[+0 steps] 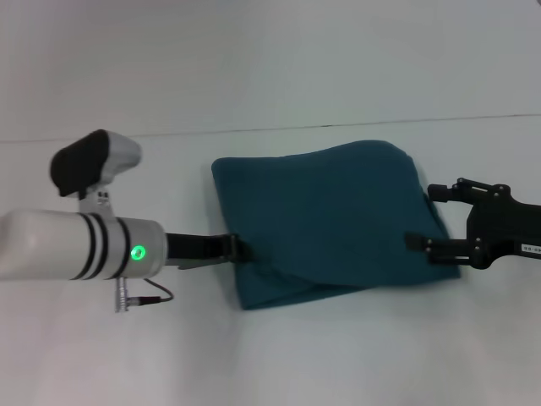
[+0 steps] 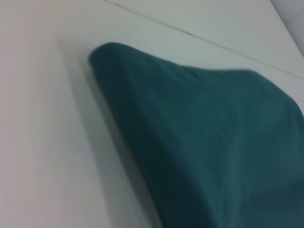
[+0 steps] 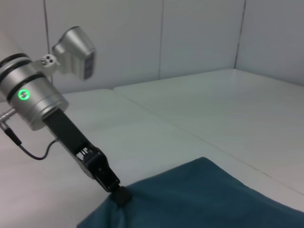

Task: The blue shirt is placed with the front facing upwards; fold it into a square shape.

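The blue shirt (image 1: 330,220) lies on the white table as a thick, roughly square folded bundle, plain teal side up, with no lettering showing. My left gripper (image 1: 237,247) is at the bundle's left edge, shut on a pinch of cloth that puckers around its tip. The right wrist view shows the same pinch, with the left gripper (image 3: 121,195) partway along the edge of the shirt (image 3: 199,199). My right gripper (image 1: 425,217) sits at the bundle's right edge, its two black fingers spread wide apart over the hem. The left wrist view shows the shirt (image 2: 213,142) and much bare table.
The white table (image 1: 254,76) extends on all sides, with a thin seam (image 1: 169,133) running across behind the shirt. The left arm's white body (image 1: 76,245) and its cable (image 1: 148,298) lie low over the table at the left. White wall panels (image 3: 199,38) stand behind.
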Tool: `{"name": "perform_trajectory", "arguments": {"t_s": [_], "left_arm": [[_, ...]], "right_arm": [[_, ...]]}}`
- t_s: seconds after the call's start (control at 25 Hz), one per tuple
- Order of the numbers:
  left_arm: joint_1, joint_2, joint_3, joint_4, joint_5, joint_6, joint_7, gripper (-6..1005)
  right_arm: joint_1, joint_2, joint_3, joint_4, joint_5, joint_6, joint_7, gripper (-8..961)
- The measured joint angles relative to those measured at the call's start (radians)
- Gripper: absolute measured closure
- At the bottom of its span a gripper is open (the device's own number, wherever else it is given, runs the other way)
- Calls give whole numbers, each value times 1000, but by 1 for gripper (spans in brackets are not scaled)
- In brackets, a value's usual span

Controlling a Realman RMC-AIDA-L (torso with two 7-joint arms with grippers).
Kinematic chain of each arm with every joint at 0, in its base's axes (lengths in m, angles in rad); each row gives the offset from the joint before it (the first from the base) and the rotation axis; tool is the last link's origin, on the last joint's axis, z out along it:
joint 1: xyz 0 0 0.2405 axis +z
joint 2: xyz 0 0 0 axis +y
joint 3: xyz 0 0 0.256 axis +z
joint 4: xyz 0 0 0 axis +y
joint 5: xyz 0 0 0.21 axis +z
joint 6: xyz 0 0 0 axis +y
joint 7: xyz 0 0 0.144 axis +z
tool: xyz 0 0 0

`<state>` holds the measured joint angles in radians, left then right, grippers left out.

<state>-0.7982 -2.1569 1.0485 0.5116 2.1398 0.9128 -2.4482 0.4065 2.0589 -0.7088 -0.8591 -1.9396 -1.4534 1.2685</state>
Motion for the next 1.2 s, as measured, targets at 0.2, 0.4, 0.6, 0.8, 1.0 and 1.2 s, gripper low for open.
{"name": "perform_trajectory", "arguments": {"t_s": [0.2, 0.4, 0.6, 0.8, 1.0, 1.2], "left_arm": [[89, -5, -1, 103, -2, 25, 0, 909], [160, -5, -11, 184, -6, 72, 0, 911], [216, -6, -13, 249, -6, 89, 0, 910], [257, -6, -24, 289, -3, 90, 0, 911], [275, -6, -39, 297, -4, 90, 25, 916], [279, -6, -43, 290, -14, 106, 64, 916]], "right_arm": [[0, 3, 11, 0, 1, 6, 0, 36], [2, 8, 11, 0, 1, 15, 0, 36], [8, 13, 11, 0, -1, 30, 0, 36], [14, 20, 11, 2, -2, 36, 0, 36], [14, 24, 11, 2, -1, 40, 0, 36], [14, 25, 11, 2, -1, 41, 5, 36]]}}
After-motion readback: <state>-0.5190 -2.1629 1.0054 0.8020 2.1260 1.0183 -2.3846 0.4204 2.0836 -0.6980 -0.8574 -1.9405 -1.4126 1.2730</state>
